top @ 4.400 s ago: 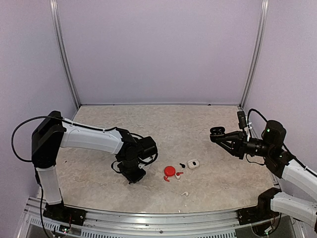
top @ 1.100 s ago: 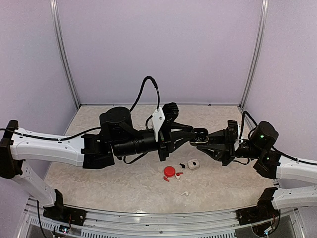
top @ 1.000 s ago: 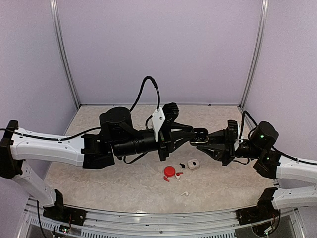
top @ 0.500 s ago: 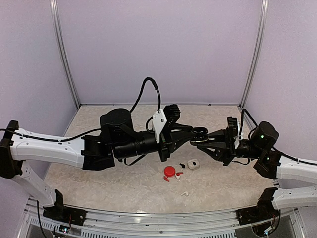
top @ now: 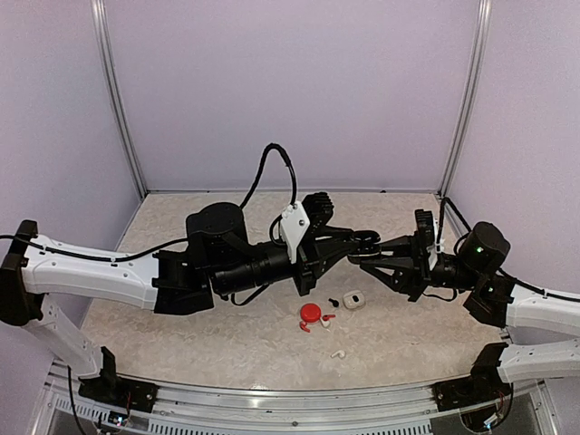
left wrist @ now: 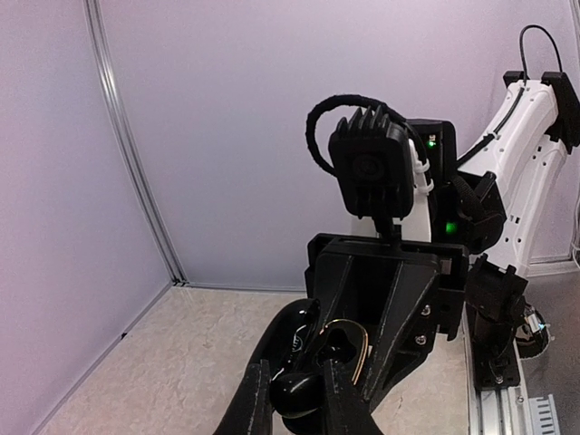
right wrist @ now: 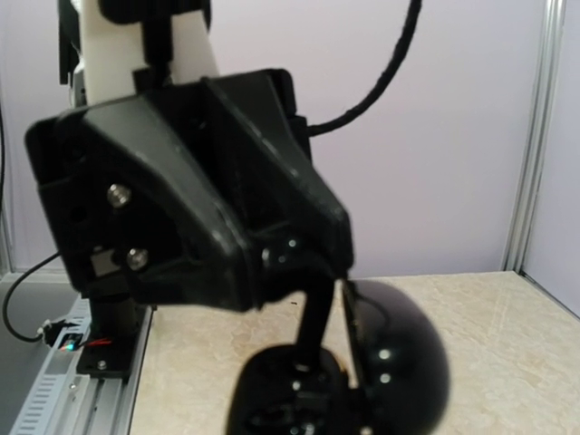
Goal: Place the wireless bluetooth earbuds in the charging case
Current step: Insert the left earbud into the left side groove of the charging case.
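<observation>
Meeting in mid-air: left claw (top: 355, 241) and right claw (top: 373, 261) are tip to tip above the bench (top: 208, 349); all three cameras show this.
Left claw: clamped on a small glossy black piece (left wrist: 292, 391), seen in its wrist view. I cannot tell whether it is a bud or a case part.
Right claw: closed on the open black case (right wrist: 399, 362), blurred in its own wrist view.
Bench, top view only: black earbud (top: 333, 302) just beside white case (top: 352, 299); white earbud (top: 338, 353) nearer the bases; red case (top: 311, 314).
Hidden: the black case's inside.
</observation>
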`<state>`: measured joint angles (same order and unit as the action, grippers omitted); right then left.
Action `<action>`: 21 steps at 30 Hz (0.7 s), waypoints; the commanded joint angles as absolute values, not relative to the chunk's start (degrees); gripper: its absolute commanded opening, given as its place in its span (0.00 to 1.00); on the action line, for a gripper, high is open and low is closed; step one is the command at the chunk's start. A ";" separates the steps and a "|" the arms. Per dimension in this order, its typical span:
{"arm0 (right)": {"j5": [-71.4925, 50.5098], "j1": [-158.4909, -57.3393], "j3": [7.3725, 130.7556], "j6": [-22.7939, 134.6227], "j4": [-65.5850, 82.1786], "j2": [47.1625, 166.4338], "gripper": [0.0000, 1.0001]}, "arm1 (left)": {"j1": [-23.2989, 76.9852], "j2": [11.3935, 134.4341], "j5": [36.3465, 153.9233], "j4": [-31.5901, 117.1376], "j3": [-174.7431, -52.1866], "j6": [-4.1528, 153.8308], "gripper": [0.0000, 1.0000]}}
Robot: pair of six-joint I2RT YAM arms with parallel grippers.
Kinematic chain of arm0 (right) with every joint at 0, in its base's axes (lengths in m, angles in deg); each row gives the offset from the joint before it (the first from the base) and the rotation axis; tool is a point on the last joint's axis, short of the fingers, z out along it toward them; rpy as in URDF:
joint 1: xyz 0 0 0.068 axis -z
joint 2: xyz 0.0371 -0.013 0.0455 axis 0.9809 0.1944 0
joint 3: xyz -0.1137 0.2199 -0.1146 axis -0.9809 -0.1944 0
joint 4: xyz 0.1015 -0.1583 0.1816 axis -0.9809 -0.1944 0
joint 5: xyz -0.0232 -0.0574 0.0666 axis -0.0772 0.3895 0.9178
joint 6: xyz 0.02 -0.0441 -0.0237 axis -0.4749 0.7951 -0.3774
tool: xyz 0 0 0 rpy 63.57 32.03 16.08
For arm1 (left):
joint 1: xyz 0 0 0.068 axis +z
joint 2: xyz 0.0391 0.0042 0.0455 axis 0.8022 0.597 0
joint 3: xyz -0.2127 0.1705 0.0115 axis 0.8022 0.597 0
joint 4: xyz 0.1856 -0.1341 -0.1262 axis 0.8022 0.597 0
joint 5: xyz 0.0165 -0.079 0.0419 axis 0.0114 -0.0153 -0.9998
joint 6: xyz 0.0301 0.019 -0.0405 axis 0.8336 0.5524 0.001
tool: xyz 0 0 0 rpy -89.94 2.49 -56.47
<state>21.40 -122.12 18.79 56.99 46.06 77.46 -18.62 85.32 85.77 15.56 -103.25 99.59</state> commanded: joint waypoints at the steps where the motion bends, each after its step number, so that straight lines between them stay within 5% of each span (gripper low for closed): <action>1: 22.90 -122.89 21.03 55.51 53.33 76.37 0.00 | -18.79 87.62 81.86 19.82 -102.51 101.74 0.12; 21: 20.84 -122.85 20.85 56.39 53.08 75.93 0.00 | -19.08 89.34 83.20 24.38 -104.40 99.44 0.18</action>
<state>19.30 -122.12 18.77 55.96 45.95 77.44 -18.86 86.56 84.00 16.39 -104.58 99.94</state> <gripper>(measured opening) 0.234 0.181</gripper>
